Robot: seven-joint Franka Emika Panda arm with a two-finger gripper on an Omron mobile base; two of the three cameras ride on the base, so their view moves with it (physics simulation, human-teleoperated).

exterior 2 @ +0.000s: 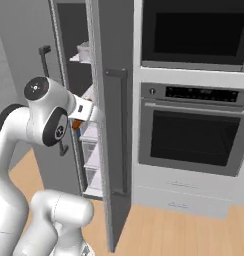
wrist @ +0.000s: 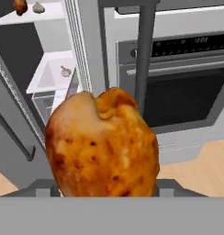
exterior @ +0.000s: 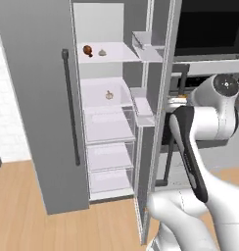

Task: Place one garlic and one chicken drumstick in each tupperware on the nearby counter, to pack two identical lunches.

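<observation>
A: Look at that chicken drumstick [wrist: 102,144] in the hand view, golden-brown, roasted skin with dark speckles and a cleft at the top of its plump end. It rises right between the fingers, whose grey bases show at either side of it.

B: So the gripper [exterior 2: 76,123] is clamped on it, jaws spread wide around the meat. From the right base view you catch just a sliver of orange at the hand, beside the edge of the open fridge door [exterior 2: 106,150].

A: Beyond the fingers, up and to the left, there's the fridge [exterior: 109,122] interior. On the top shelf [exterior: 109,55] sit 2 items: another drumstick [exterior: 87,50], dark reddish-brown, and just beside it a pale garlic [exterior: 102,52].

B: And 1 more garlic bulb [exterior: 109,95] on the shelf below, alone, well apart from that pair.

A: Past the held drumstick to the right, the built-in oven [exterior 2: 194,132] with its dark glass door, and wooden floor [wrist: 201,160] underneath.
</observation>
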